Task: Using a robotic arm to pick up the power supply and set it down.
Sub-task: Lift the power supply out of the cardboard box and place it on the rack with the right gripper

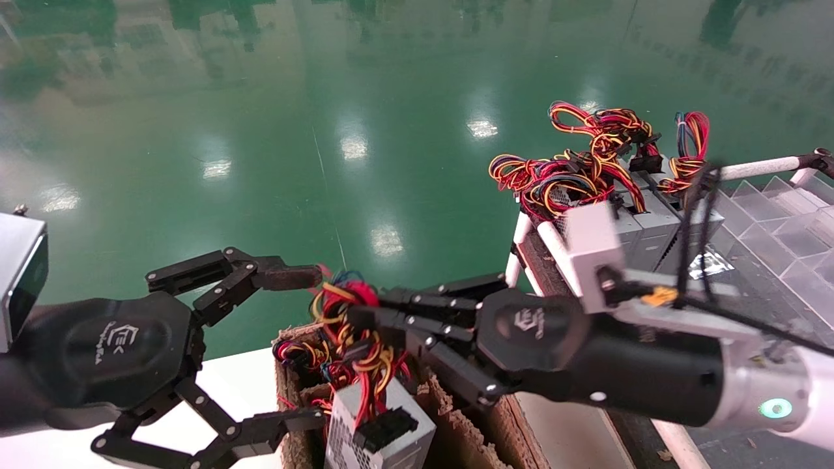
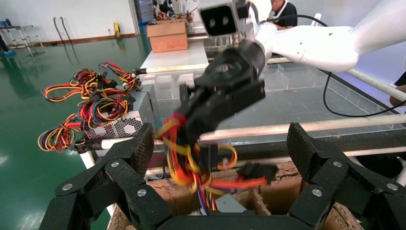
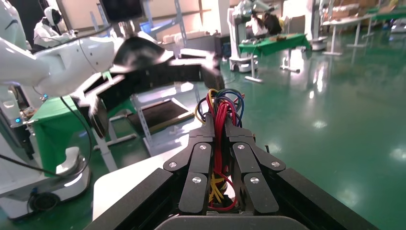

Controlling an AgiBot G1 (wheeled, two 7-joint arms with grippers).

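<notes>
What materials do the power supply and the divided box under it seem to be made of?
The power supply: probably sheet metal, grey and matte, with a perforated vent face; its wires look plastic-coated, held by the right gripper. The box: likely corrugated cardboard, brown with rough, torn wavy edges. The left gripper is open nearby.

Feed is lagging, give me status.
Right gripper shut on wire bundle. Left gripper open beside it. Power supply in cardboard box.
</notes>
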